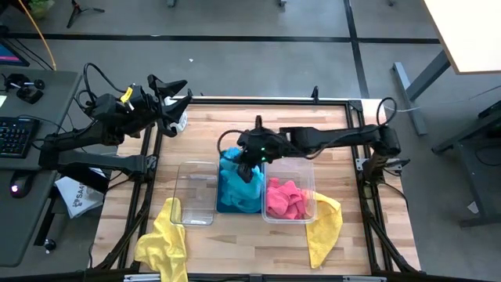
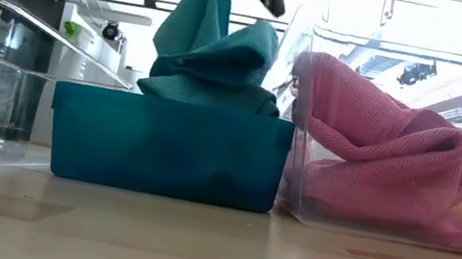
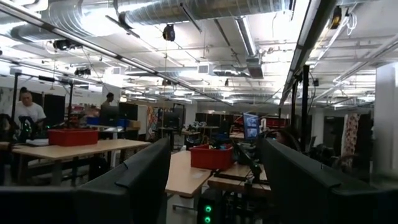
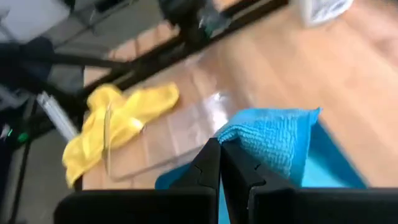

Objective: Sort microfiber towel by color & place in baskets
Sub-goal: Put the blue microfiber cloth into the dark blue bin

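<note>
My right gripper (image 1: pixel 249 159) is over the teal basket (image 1: pixel 227 205), shut on a cyan-blue towel (image 2: pixel 211 47) that rises in a peak out of the basket (image 2: pixel 168 147). The right clear basket (image 1: pixel 309 168) holds pink towels (image 1: pixel 286 200) (image 2: pixel 376 153). The left clear basket (image 1: pixel 196 192) has a yellow towel (image 1: pixel 163 239) (image 4: pixel 118 118) partly under its near-left corner. A second yellow towel (image 1: pixel 325 227) lies by the pink basket's near-right corner. My left gripper (image 1: pixel 168 98) (image 3: pixel 214 155) is open, raised over the table's far-left corner. My right gripper pinches the blue towel's bunched top (image 4: pixel 239 140) between its two shut fingers (image 4: pixel 208 165), coming from above and pointing down. The towel hangs below the fingers, drawn up into a peak (image 2: pixel 209 1), with its lower part resting in the teal basket.
A white spray bottle (image 1: pixel 178 121) (image 4: pixel 320 9) stands near the far-left corner under my left arm. The three baskets sit side by side at mid-table. Bare wood lies on the far side of the baskets and along the near edge between the yellow towels.
</note>
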Controlling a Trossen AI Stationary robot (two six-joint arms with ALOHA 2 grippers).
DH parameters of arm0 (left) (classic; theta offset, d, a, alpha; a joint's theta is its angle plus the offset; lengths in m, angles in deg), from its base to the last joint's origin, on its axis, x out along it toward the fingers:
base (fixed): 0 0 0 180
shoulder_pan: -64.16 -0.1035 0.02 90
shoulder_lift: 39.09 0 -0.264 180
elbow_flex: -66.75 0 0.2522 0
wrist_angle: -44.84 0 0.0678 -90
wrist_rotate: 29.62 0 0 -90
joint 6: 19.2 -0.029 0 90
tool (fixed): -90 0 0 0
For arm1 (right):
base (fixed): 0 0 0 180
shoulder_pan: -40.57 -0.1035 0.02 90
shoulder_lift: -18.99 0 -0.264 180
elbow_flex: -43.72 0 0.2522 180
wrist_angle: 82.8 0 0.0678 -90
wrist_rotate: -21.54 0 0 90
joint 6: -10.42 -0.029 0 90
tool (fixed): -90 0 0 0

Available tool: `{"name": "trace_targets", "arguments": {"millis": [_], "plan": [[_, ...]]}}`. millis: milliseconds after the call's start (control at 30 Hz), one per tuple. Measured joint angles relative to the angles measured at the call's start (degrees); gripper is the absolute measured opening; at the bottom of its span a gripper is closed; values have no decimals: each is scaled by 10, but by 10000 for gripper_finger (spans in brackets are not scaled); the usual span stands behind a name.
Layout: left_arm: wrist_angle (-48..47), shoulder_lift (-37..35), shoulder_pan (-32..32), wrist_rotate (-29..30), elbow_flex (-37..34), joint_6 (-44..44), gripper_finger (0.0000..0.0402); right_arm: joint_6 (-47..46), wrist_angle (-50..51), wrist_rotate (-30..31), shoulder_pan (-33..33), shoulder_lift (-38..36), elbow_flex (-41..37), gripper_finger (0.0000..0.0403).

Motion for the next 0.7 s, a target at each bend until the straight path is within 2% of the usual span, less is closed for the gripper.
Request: {"name": "trace_targets", "arguments": {"millis": [133,400,600,700], "plan": [[-5,0,0,0,0,2,238,1,11,-41,2,34,0,0],[-8,0,0,0,0,3,238,17,37,-47,2,101,0,0],[-15,0,0,0,0,18,238,17,43,-93,3,134,0,0],[-15,0,0,0,0,18,238,16,52,-98,0,146,0,0]]}}
